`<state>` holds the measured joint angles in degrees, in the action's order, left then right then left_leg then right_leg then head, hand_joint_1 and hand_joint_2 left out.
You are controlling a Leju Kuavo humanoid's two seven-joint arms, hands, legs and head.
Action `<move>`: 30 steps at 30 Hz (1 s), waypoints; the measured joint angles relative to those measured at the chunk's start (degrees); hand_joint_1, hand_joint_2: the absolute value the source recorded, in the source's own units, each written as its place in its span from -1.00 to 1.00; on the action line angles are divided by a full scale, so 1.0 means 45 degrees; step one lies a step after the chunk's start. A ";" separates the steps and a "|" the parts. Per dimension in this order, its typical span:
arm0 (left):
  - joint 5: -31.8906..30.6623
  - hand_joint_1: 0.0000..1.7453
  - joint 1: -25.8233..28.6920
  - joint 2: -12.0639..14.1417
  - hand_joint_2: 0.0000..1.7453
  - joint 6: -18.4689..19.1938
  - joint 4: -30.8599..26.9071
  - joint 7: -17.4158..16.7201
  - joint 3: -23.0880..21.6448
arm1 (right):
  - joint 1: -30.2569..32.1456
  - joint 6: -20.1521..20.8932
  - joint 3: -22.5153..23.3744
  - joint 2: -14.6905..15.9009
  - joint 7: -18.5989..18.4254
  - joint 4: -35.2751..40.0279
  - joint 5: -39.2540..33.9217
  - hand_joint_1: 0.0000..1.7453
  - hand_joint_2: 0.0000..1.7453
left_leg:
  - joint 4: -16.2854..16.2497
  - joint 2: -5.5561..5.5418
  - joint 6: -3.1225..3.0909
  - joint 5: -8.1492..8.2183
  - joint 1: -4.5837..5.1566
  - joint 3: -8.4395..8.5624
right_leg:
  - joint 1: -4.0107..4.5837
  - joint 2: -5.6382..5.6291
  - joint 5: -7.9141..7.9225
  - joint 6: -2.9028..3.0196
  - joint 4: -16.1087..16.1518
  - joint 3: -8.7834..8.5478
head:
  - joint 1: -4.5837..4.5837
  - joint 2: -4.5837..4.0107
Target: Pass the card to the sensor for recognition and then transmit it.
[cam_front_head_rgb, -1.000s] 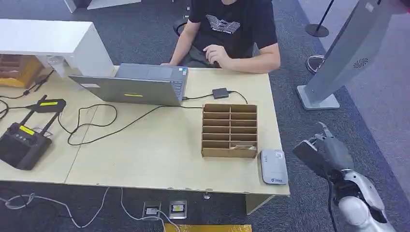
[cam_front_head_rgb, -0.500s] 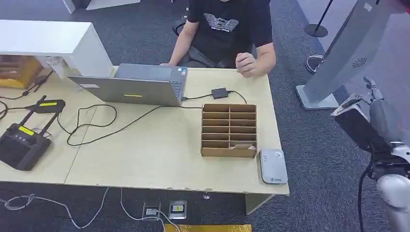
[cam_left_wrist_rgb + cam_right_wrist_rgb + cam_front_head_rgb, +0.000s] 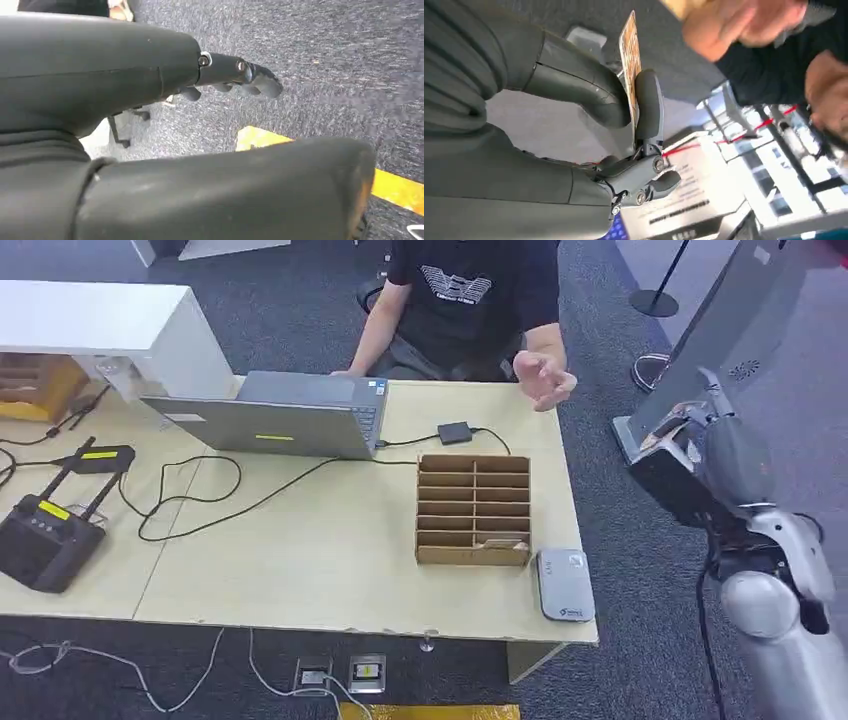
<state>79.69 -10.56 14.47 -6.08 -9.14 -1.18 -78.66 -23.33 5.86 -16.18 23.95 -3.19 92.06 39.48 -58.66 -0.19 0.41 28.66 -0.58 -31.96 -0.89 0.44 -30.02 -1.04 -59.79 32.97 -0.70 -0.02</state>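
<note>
My right hand (image 3: 705, 465) is raised off the table's right side, beyond its edge. It pinches a thin card (image 3: 630, 60) upright between the thumb and a finger; the card (image 3: 668, 430) shows as a pale sliver at the hand's far side. A person's open hand (image 3: 545, 380) is held out over the table's far right corner, a short way from the card. The grey card sensor (image 3: 565, 583) lies flat at the table's near right corner. My left hand (image 3: 125, 70) hangs over the carpet with its fingers (image 3: 250, 77) stretched out and nothing in it.
A cardboard slot box (image 3: 475, 508) stands beside the sensor. A laptop (image 3: 290, 420), cables and a black remote (image 3: 45, 535) lie on the table (image 3: 330, 570). A grey kiosk stand (image 3: 700, 350) rises right behind my right hand. The person sits at the far side.
My right hand with the card rose from beside the table's near corner and then came left toward the person. The person's hand moved from the chest out over the table's far right corner.
</note>
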 joint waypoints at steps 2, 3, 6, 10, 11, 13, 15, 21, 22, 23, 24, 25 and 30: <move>-0.0141 -1.00 -0.0031 0.0000 -1.00 0.0088 0.0000 0.0015 0.0000 | -0.0352 -0.0083 -0.0320 -0.0563 0.0180 -0.0675 0.0321 1.00 1.00 | 0.0000 -0.0030 0.0009 -0.0008 0.0000 -0.0011 | 0.0000 0.0030 0.0000 0.0000 0.0000 0.0001 | -0.0010 0.0000; -0.0204 -1.00 -0.0030 0.0000 -1.00 0.0117 0.0000 0.0024 -0.0005 | -0.0582 -0.0102 -0.0452 -0.0777 0.0248 -0.1040 0.0442 1.00 1.00 | 0.0000 -0.0029 0.0016 -0.0013 -0.0001 -0.0011 | 0.0001 0.0028 0.0000 0.0000 -0.0001 0.0002 | 0.0000 0.0000; -0.0364 -1.00 -0.0030 0.0005 -1.00 0.0204 0.0000 0.0102 -0.0014 | -0.1328 -0.0242 -0.0925 -0.1453 0.0519 -0.2247 0.0896 1.00 1.00 | 0.0000 -0.0028 0.0018 -0.0015 -0.0007 -0.0015 | 0.0005 0.0021 0.0002 0.0003 -0.0005 0.0006 | 0.0000 0.0000; -0.0524 -1.00 -0.0034 0.0049 -1.00 0.0291 0.0000 0.0165 -0.0024 | -0.2353 -0.0437 -0.1305 -0.2228 0.0781 -0.3907 0.1282 1.00 1.00 | -0.0001 -0.0048 0.0026 -0.0025 -0.0007 -0.0019 | 0.0005 0.0039 0.0003 0.0004 -0.0005 0.0005 | -0.0015 0.0000; -0.0544 -1.00 -0.0027 0.0068 -1.00 0.0310 0.0000 0.0170 -0.0034 | -0.2552 -0.0476 -0.1387 -0.2406 0.0840 -0.4266 0.1326 1.00 1.00 | -0.0001 -0.0050 0.0026 -0.0025 -0.0008 -0.0021 | 0.0006 0.0039 0.0003 0.0004 -0.0005 0.0006 | 0.0000 0.0000; -0.0592 -1.00 -0.0030 0.0073 -1.00 0.0350 0.0000 0.0170 -0.0068 | -0.2915 -0.0534 -0.1529 -0.2700 0.0928 -0.4974 0.1379 1.00 1.00 | -0.0001 -0.0049 0.0027 -0.0025 -0.0008 -0.0020 | 0.0005 0.0036 0.0003 0.0004 -0.0005 0.0006 | -0.0005 0.0000; -0.0626 -1.00 -0.0031 0.0092 -1.00 0.0374 0.0000 0.0170 -0.0097 | -0.3188 -0.0554 -0.1646 -0.2938 0.0981 -0.5625 0.1433 1.00 1.00 | -0.0001 -0.0049 0.0027 -0.0025 -0.0007 -0.0020 | 0.0005 0.0036 0.0002 0.0004 -0.0005 0.0008 | -0.0005 0.0000; -0.0714 -1.00 -0.0027 0.0117 -1.00 0.0388 0.0000 0.0170 -0.0190 | -0.3550 -0.0918 -0.1884 -0.3438 0.1088 -0.7062 0.1447 1.00 1.00 | -0.0001 -0.0051 0.0027 -0.0025 -0.0007 -0.0020 | 0.0005 0.0037 0.0002 0.0004 -0.0003 0.0008 | -0.0005 0.0000; -0.0748 -1.00 -0.0027 0.0126 -1.00 0.0398 0.0000 0.0170 -0.0199 | -0.3577 -0.1069 -0.1908 -0.3491 0.1146 -0.7305 0.1447 1.00 1.00 | -0.0001 -0.0052 0.0027 -0.0025 -0.0007 -0.0020 | 0.0005 0.0039 0.0002 0.0004 -0.0003 0.0008 | -0.0010 0.0000; -0.0757 -1.00 -0.0026 0.0131 -1.00 0.0408 0.0000 0.0170 -0.0209 | -0.3600 -0.1170 -0.1932 -0.3520 0.1185 -0.7507 0.1443 1.00 1.00 | -0.0001 -0.0054 0.0027 -0.0025 -0.0007 -0.0021 | 0.0005 0.0040 0.0002 0.0004 -0.0003 0.0008 | -0.0005 0.0000; -0.0762 -1.00 -0.0026 0.0136 -1.00 0.0408 0.0000 0.0170 -0.0219 | -0.3619 -0.1219 -0.1957 -0.3549 0.1209 -0.7679 0.1443 1.00 1.00 | -0.0001 -0.0054 0.0027 -0.0025 -0.0007 -0.0021 | 0.0005 0.0039 0.0002 0.0004 -0.0003 0.0008 | -0.0010 0.0000; -0.0762 -1.00 -0.0026 0.0141 -1.00 0.0408 0.0000 0.0170 -0.0233 | -0.3635 -0.1248 -0.1971 -0.3574 0.1219 -0.7823 0.1442 1.00 1.00 | -0.0001 -0.0054 0.0027 -0.0025 -0.0007 -0.0020 | 0.0005 0.0038 0.0003 0.0004 -0.0003 0.0008 | -0.0005 0.0000; -0.0792 -1.00 -0.0026 0.0175 -1.00 0.0408 0.0000 0.0175 -0.0325 | -0.3722 -0.1292 -0.2020 -0.3651 0.1253 -0.8387 0.1442 1.00 1.00 | -0.0002 -0.0053 0.0027 -0.0025 -0.0007 -0.0020 | 0.0005 0.0038 0.0003 0.0004 -0.0002 0.0009 | -0.0005 0.0000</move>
<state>76.13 -10.68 15.26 -4.24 -9.14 -0.39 -80.13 -40.08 0.04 -25.27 7.52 2.45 54.31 45.97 -58.67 -0.43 0.53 28.55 -0.61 -32.05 -0.87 0.61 -30.01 -1.02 -59.80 33.01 -0.72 -0.02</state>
